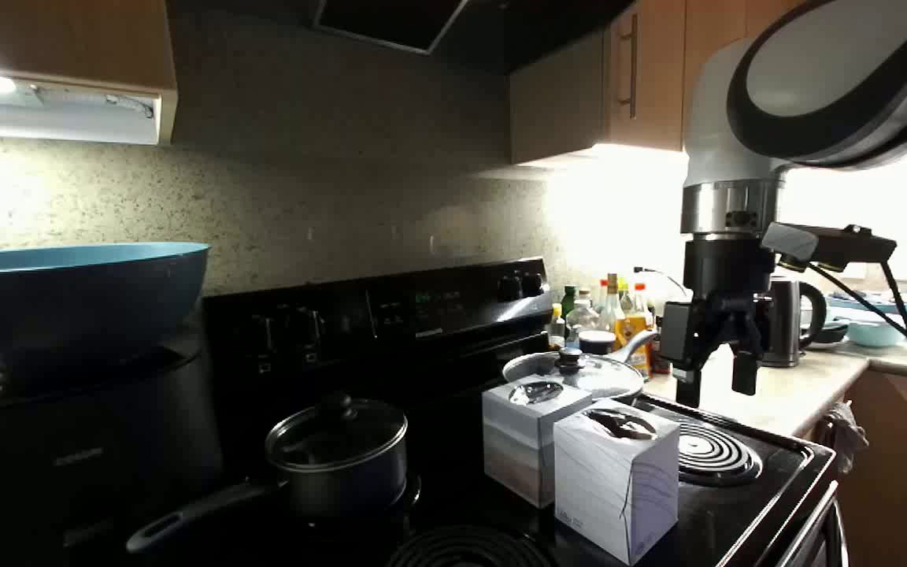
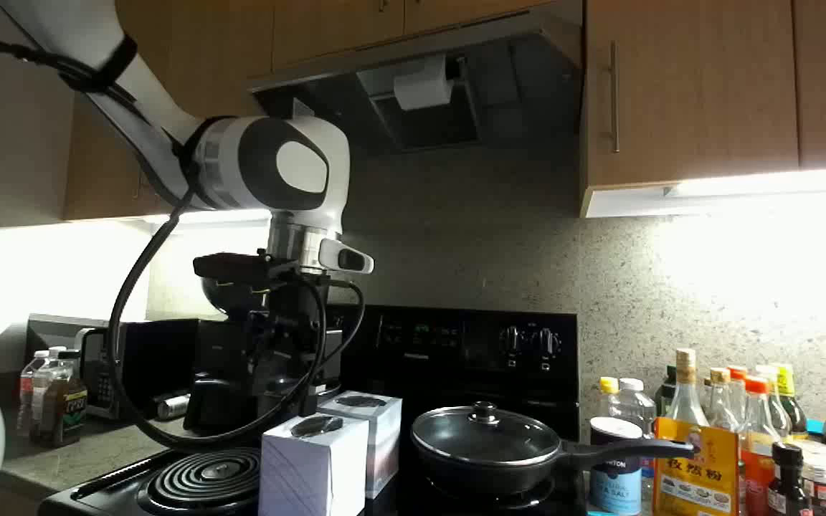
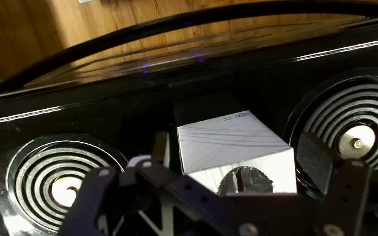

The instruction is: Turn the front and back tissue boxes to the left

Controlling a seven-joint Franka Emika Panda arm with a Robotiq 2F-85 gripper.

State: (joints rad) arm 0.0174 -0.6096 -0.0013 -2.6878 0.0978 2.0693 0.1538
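The tool (image 1: 716, 390) hangs wide, holding nothing; the front box (image 3: 233, 144) lies below, framed between its fingers (image 3: 313, 161) in the wrist view.

Under-cabinet lights (image 2: 779, 184) glare, bleaching the wall (image 2: 757, 287) below.

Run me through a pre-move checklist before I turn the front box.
1. Jaws open: ok, spread apart.
2. Front box and back box upright: ok.
3. Gap between the boxes: cannot tell, they overlap in both exterior views.
4. Back box seen in wrist view: not ok, only the front box is recognisable there.
5. Pot and pan lidded: ok.
6. Pan handle clear of the boxes: ok, it points away from them.
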